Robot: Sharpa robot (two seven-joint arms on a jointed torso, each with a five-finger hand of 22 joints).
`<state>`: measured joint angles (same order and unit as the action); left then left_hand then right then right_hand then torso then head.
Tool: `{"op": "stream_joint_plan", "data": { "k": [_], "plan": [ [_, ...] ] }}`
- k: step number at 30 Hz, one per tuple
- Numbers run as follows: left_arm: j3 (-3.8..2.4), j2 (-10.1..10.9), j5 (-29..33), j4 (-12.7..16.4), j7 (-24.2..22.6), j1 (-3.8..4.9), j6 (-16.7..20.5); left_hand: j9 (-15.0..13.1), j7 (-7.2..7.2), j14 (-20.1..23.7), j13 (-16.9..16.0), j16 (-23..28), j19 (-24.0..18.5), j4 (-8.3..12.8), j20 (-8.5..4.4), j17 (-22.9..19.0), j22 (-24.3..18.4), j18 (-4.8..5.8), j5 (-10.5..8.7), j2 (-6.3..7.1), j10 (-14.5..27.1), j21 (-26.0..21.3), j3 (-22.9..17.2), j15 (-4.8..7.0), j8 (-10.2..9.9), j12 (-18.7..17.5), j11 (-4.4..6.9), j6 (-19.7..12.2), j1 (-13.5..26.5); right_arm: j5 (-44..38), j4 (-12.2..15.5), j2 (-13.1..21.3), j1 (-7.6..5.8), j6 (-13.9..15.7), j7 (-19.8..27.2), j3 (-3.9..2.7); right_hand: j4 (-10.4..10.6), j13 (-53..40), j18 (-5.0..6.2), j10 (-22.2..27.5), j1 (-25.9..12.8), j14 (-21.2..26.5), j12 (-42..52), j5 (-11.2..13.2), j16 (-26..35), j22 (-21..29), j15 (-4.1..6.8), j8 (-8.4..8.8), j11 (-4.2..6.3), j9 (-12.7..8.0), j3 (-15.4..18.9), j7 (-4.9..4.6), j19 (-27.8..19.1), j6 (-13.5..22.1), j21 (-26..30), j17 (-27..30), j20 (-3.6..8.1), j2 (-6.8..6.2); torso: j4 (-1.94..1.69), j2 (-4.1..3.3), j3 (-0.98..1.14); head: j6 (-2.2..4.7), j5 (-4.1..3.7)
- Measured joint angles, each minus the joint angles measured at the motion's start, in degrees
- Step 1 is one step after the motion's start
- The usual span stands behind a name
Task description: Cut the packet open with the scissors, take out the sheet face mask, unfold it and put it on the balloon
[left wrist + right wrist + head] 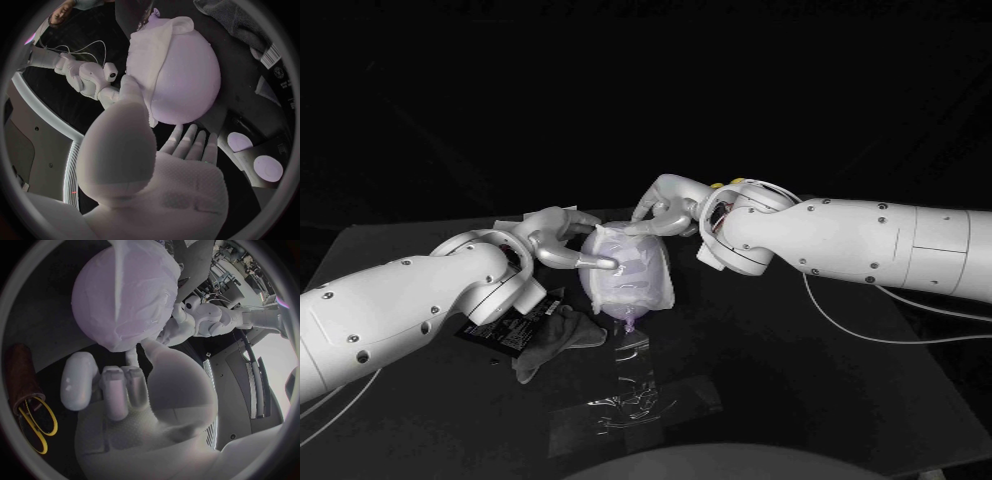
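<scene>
Purple balloon [633, 298]: sits in the middle of the bench [798, 380], between the two robot hands, with its knot end toward the robot.
White face mask [623, 248]: lies over most of the balloon's top and looks a bit wrinkly.
Left robot hand [560, 240]: fingers are spread apart and hold nothing. Its thumb reaches in over the mask on top of the balloon.
Right robot hand [668, 210]: touches the far end of the balloon. Some fingers are curled in. I cannot tell if it pinches the mask.
Scissors [39, 427]: have yellow handles and lie near the right robot hand.
Clear plastic sheet [625, 395]: lies flat on the bench, just in front of the balloon.
Dark cloth [553, 340]: is crumpled up beside the left arm.
</scene>
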<state>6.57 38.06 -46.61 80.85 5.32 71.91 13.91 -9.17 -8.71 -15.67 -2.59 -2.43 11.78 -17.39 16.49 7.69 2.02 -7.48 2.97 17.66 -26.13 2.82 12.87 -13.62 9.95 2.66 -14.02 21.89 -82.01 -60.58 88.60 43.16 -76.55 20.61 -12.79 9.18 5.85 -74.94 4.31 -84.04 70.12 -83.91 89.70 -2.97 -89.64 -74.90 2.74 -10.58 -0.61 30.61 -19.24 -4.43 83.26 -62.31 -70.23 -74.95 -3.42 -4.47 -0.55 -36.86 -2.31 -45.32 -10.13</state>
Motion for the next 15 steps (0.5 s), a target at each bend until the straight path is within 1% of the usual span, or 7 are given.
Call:
{"op": "stream_joint_plan", "data": {
  "k": [4, 6, 8, 9, 12, 14, 15],
  "plan": [
    [0.0, 0.0, 0.0, 0.0, 0.0, 0.0, 0.0, 0.0, 0.0, 0.0, 0.0, 0.0, 0.0, 0.0, 0.0, 0.0, 0.0, 0.0, 0.0, 0.0, 0.0, 0.0, 0.0, 0.0, 0.0, 0.0, 0.0, 0.0, 0.0, -0.1, 0.1, 0.0, 0.0, -0.1, 0.0, 0.0, -1.7, 0.0, 0.0, 0.1, 3.0, 0.0, 0.0, 0.0, -0.1, 0.0, 0.24, -1.08, 0.72, 0.6, -1.5, 0.76, 0.0, -1.6, -0.3, 0.0, 0.03, 0.76, -0.01, 0.0, -0.03, -0.1, 0.0],
    [0.0, 0.0, 0.0, 0.0, 0.0, 0.0, 0.0, 0.0, 0.0, 0.0, 0.0, 0.0, 0.0, 0.0, 0.0, 0.0, 0.0, 0.0, 0.0, 0.0, 0.0, 0.0, 0.0, 0.0, 0.0, 0.0, 0.0, 0.0, 0.0, -0.1, 0.2, 0.0, 0.01, 0.0, 0.0, 0.0, -2.6, 0.0, 0.0, 0.0, 4.0, 0.0, 0.0, 0.0, -0.2, 0.0, 0.89, -1.65, 1.24, 0.8, -2.0, 1.26, 0.3, -2.1, -0.5, 0.0, 0.27, 0.63, -0.01, 0.0, -0.03, -0.16, -0.02],
    [0.0, 0.0, 0.0, 0.0, 0.0, 0.0, 0.0, 0.0, 0.0, 0.0, 0.0, 0.0, 0.0, 0.0, 0.0, 0.0, 0.0, 0.0, 0.0, 0.0, 0.0, 0.0, 0.0, 0.0, 0.0, 0.0, 0.0, 0.0, 0.0, -0.1, 0.2, 0.1, 0.02, 0.0, 0.0, 0.0, -3.0, 0.0, 0.0, 0.0, 4.3, -0.2, -0.1, 0.0, -0.2, 0.0, 1.07, -2.26, 1.44, 1.1, -2.3, 1.62, 0.4, -2.5, -0.6, 0.0, 0.51, 0.55, -0.01, 0.0, -0.03, -0.18, -0.03],
    [0.0, 0.0, 0.0, 0.0, 0.0, 0.0, 0.0, 0.0, 0.0, 0.0, 0.0, 0.0, 0.0, 0.0, 0.0, 0.0, 0.0, 0.0, 0.0, 0.0, 0.0, 0.0, 0.0, 0.0, 0.0, 0.0, 0.0, 0.0, 0.0, -0.2, 0.3, 0.1, 0.03, 0.0, 0.0, 0.0, -3.1, 0.0, 0.0, 0.1, 4.4, -0.1, -0.1, 0.0, -0.2, 0.0, 1.18, -2.49, 1.53, 1.4, -2.4, 1.67, 0.4, -2.7, -0.6, 0.0, 0.86, 0.51, -0.01, 0.0, -0.03, -0.18, -0.03],
    [0.0, 0.0, 0.0, 0.0, 0.0, 0.0, 0.0, 0.0, 0.0, 0.0, 0.0, 0.0, 0.0, 0.0, 0.0, 0.0, 0.0, 0.0, 0.0, 0.0, 0.0, 0.0, 0.0, 0.0, 0.0, 0.0, 0.0, 0.0, 0.0, -0.2, 0.4, 0.1, 0.03, 0.2, 0.1, 0.0, -3.5, 0.0, -0.01, 0.1, 4.8, -0.1, 0.1, 0.1, -0.2, 0.0, 1.38, -3.62, 1.92, 1.5, -2.8, 1.6, 0.5, -2.8, -0.7, 0.0, 0.95, 0.49, -0.01, -0.01, -0.02, -0.18, -0.03],
    [0.0, 0.0, 0.0, 0.0, 0.0, 0.0, 0.0, 0.0, 0.0, 0.0, 0.0, 0.0, 0.0, 0.0, 0.0, 0.0, 0.0, 0.0, 0.0, 0.0, 0.0, 0.0, 0.0, 0.0, 0.0, 0.0, 0.0, 0.0, 0.0, -0.2, 0.4, 0.1, 0.04, 0.4, 0.1, 0.0, -3.5, 0.0, -0.01, 0.0, 4.9, -0.2, 0.1, 0.2, -0.2, 0.0, 1.48, -3.65, 2.03, 1.5, -2.8, 1.61, 0.6, -2.8, -0.9, 0.0, 1.0, 0.64, 0.02, -0.01, 0.0, -0.21, -0.03],
    [0.0, 0.0, 0.0, 0.0, 0.0, 0.0, 0.0, 0.0, 0.0, 0.0, 0.0, 0.0, 0.0, 0.0, 0.0, 0.0, 0.0, 0.0, 0.0, 0.0, 0.0, 0.0, 0.0, 0.0, 0.0, 0.0, 0.0, 0.0, 0.0, -0.2, 0.4, 0.1, 0.05, 0.6, 0.1, 0.0, -3.6, 0.0, -0.02, 0.0, 4.9, -0.1, 0.1, 0.2, -0.2, 0.0, 1.62, -3.65, 2.03, 1.5, -2.9, 1.6, 0.5, -2.8, -0.9, 0.0, 1.31, 0.64, 0.03, -0.01, 0.01, -0.23, -0.03]
  ]
}}
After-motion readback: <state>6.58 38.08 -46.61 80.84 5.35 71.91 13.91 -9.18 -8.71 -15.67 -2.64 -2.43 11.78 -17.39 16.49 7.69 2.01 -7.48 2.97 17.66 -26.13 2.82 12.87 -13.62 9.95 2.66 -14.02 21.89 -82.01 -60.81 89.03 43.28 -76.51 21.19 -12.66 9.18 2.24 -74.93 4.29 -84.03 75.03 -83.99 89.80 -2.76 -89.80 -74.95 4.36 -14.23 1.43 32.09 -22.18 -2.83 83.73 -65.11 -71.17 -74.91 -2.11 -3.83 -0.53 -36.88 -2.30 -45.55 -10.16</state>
